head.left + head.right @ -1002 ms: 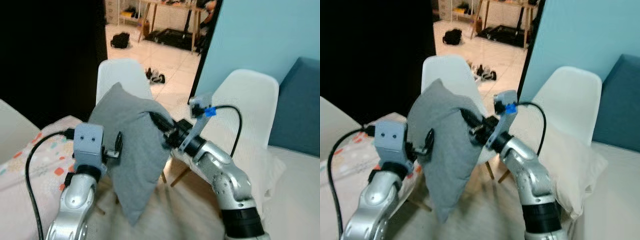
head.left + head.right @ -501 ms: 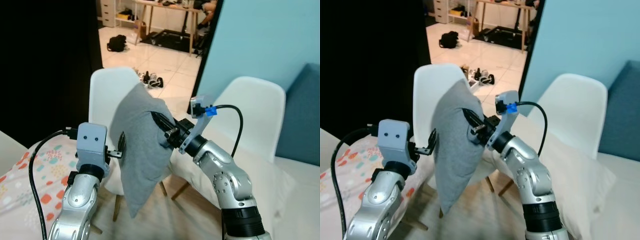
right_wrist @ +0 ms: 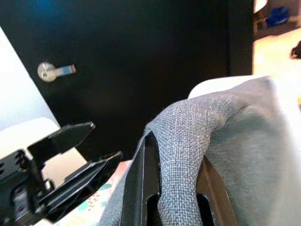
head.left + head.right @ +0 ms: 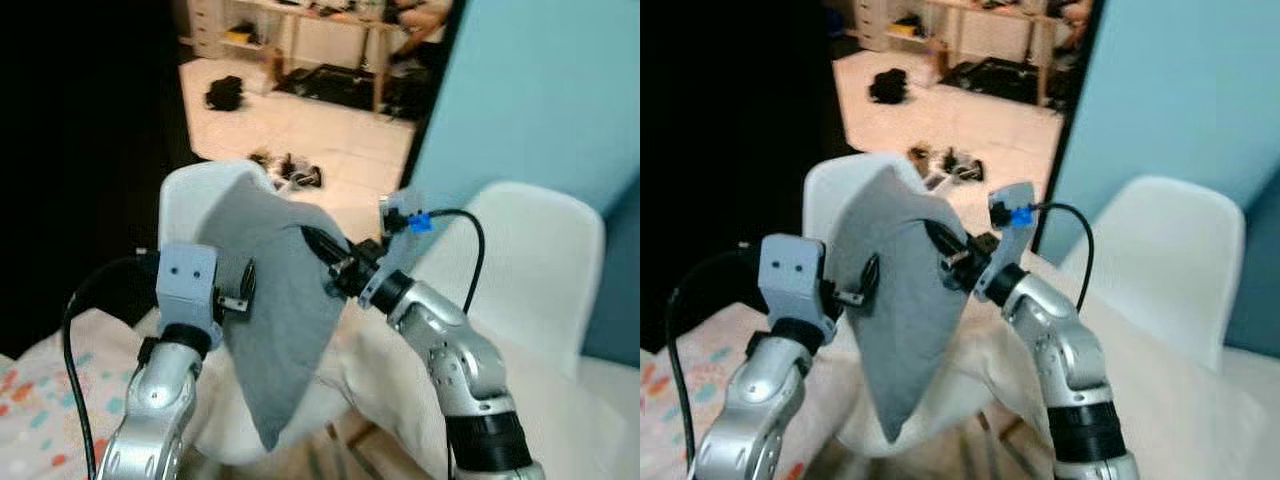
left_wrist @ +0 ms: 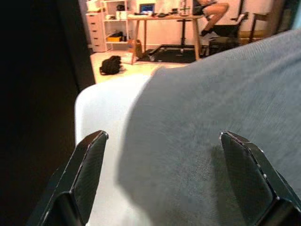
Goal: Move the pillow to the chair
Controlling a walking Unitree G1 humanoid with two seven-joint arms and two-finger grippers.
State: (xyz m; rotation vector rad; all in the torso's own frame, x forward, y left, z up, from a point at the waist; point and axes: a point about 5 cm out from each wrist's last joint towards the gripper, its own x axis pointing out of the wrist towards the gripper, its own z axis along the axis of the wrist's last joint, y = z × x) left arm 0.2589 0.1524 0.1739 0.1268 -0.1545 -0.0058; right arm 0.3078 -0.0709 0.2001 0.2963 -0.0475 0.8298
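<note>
Beyond a dark doorway, a tiled room (image 4: 330, 130) with a wooden desk (image 4: 320, 20) is showing behind 2 white chairs. Hanging in the air between both arms, the grey pillow (image 4: 275, 310) is dangling in front of the nearer white chair (image 4: 190, 195). The right gripper (image 3: 162, 188) is pinching a fold of its fabric between its fingers. The left gripper (image 5: 164, 179) is standing wide apart against the pillow's side, its fingers (image 5: 87, 172) spread.

White chair (image 4: 195, 190): mostly hidden behind grey pillow (image 4: 280, 300). Person (image 5: 214, 9) at 1 o'clock, left wrist view: cut off by top edge. Floor items (image 4: 285, 172) at 12 o'clock: blurred, unidentifiable.
</note>
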